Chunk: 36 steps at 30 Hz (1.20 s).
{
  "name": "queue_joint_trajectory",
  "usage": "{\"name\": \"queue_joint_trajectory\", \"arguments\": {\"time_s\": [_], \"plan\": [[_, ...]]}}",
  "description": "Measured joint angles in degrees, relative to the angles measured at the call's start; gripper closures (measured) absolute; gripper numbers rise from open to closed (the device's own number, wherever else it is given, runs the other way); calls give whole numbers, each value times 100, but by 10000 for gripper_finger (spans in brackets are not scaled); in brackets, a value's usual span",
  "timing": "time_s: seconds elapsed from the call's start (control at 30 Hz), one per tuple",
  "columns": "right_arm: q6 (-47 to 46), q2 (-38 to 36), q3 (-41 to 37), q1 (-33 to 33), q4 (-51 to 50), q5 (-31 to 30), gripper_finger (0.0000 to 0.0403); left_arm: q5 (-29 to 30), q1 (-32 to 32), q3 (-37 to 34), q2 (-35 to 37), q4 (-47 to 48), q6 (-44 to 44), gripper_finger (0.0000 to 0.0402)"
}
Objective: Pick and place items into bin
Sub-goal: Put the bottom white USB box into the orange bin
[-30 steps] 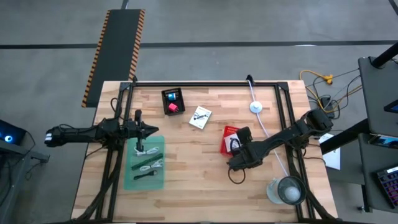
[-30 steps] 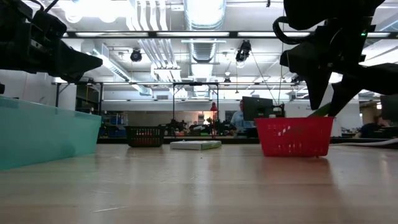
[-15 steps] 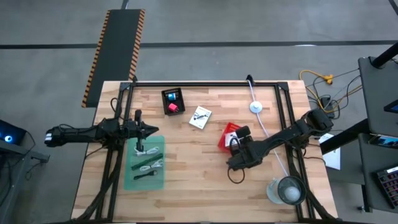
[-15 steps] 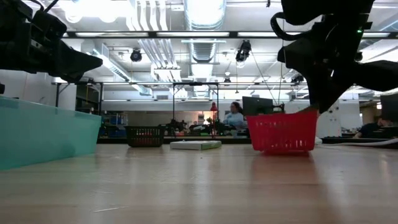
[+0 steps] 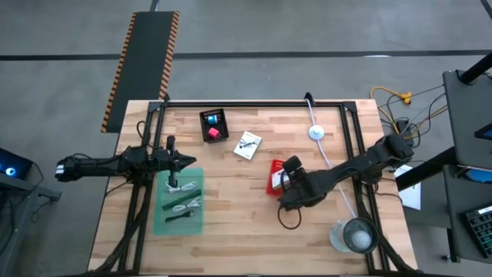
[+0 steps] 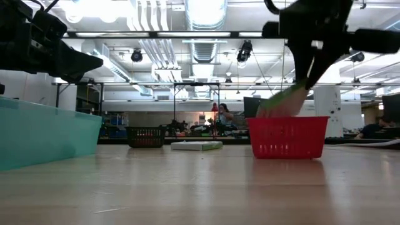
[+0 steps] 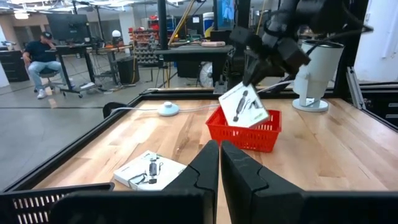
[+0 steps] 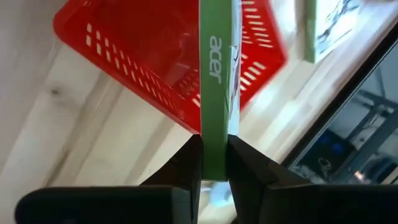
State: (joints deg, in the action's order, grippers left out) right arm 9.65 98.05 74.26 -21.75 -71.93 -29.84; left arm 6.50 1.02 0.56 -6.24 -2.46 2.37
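Note:
My right gripper (image 8: 214, 152) is shut on a white printed packet (image 7: 244, 106) with a green side edge. It holds the packet over a red basket (image 5: 274, 178) at the table's middle. A second white packet (image 5: 247, 145) lies flat on the wood farther back. A black basket (image 5: 214, 125) at the far left holds a red cube and a blue cube. My left gripper (image 7: 219, 167) is shut and level above the far end of a teal bin (image 5: 178, 201), where cable pieces lie. My right gripper pinches the packet's two flat faces between its fingers (image 8: 186, 163), at the packet's upper end, so the green side edge (image 8: 214, 134) shows between them. The fingers slant down from the table's right. The packet hangs tilted below them, its lower corner (image 7: 250, 123) at the red basket's rim.
A white lamp with a round shade stands at the near right corner. A white round puck (image 5: 316, 132) with a white cable lies at the far right. Bare wood lies between the red basket and the teal bin. People sit in the room beyond.
My right gripper has shut on the white packet in the red basket. It has then risen and rolled, drawing the packet up and out until only its lower corner is at the rim. The red basket has slid a little toward the table's left.

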Motion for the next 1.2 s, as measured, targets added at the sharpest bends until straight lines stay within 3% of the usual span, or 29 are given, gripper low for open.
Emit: {"name": "queue_joint_trajectory", "arguments": {"time_s": [0.17,0.27,0.6,0.73,0.93,1.2], "plan": [[-144,-298,311,109,-42,3,350,0,0,0,-9,0,0,400],[-1060,-522,420,249,-32,31,350,1,-2,0,-10,-6,0,400],[-3312,-1159,485,614,290,1086,350,0,-1,0,-7,-2,0,400],[-4247,-1205,485,736,569,1173,350,0,0,0,-3,-1,0,400],[-4626,-1126,475,892,538,1528,352,2,0,0,-14,-5,0,400],[-5665,-978,321,913,646,1485,371,0,-2,0,0,-8,-17,400]]}}
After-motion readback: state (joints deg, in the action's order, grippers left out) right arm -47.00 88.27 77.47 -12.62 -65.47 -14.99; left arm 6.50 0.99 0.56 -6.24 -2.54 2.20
